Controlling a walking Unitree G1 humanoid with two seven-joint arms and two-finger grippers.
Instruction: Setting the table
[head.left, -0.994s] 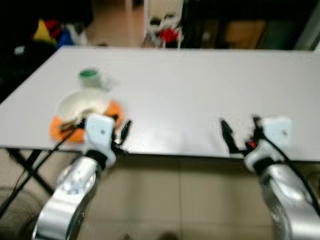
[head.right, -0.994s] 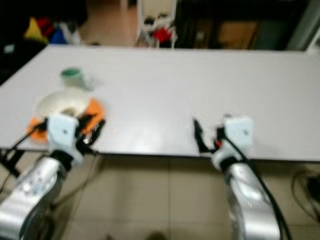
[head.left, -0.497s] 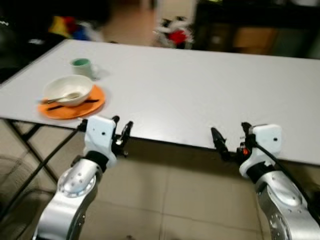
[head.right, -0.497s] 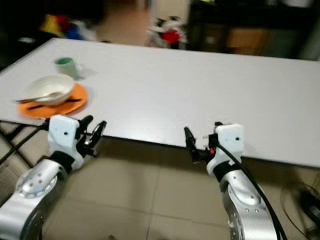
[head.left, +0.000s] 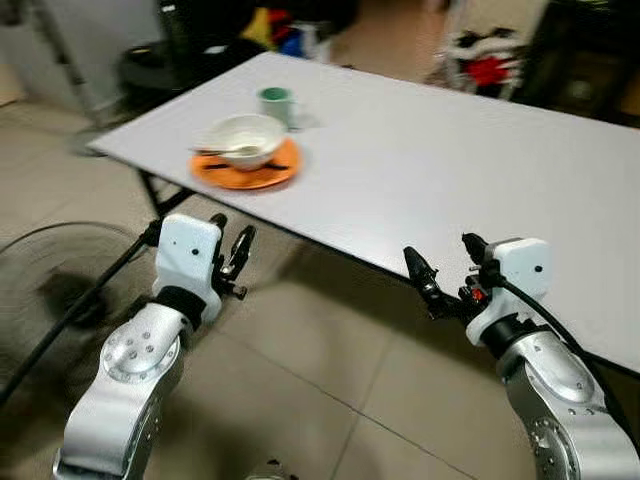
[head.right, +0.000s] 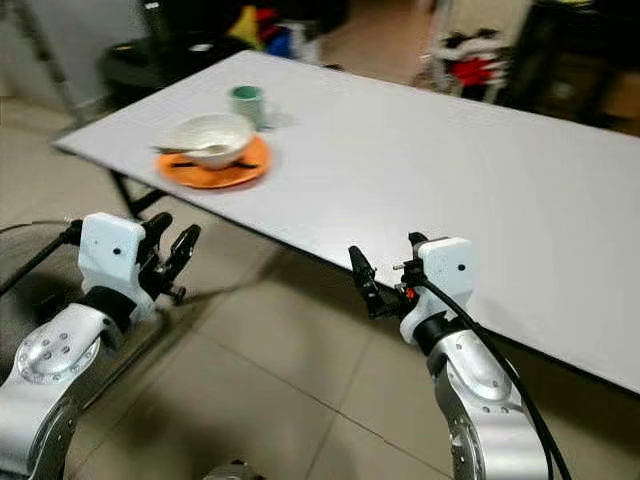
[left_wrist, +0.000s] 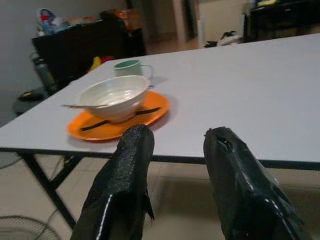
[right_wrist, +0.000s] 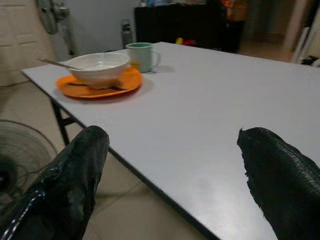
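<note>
Both grippers, left (head.left: 232, 262) and right (head.left: 447, 272), hover empty with fingers spread, short of the table (head.left: 480, 160). Bowl (head.left: 240, 138) with spoon sits on the orange plate (head.left: 245, 175) near the front-left corner, green mug (head.left: 276, 103) just beside. Likely ceramic: stiff, slippery, breakable, so grab the plate's rim.

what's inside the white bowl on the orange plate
A spoon rests in the white bowl, its handle sticking out over the rim. The orange plate beneath also carries dark chopsticks. Any food isn't discernible.

No readable text, labels or numbers anywhere.
</note>
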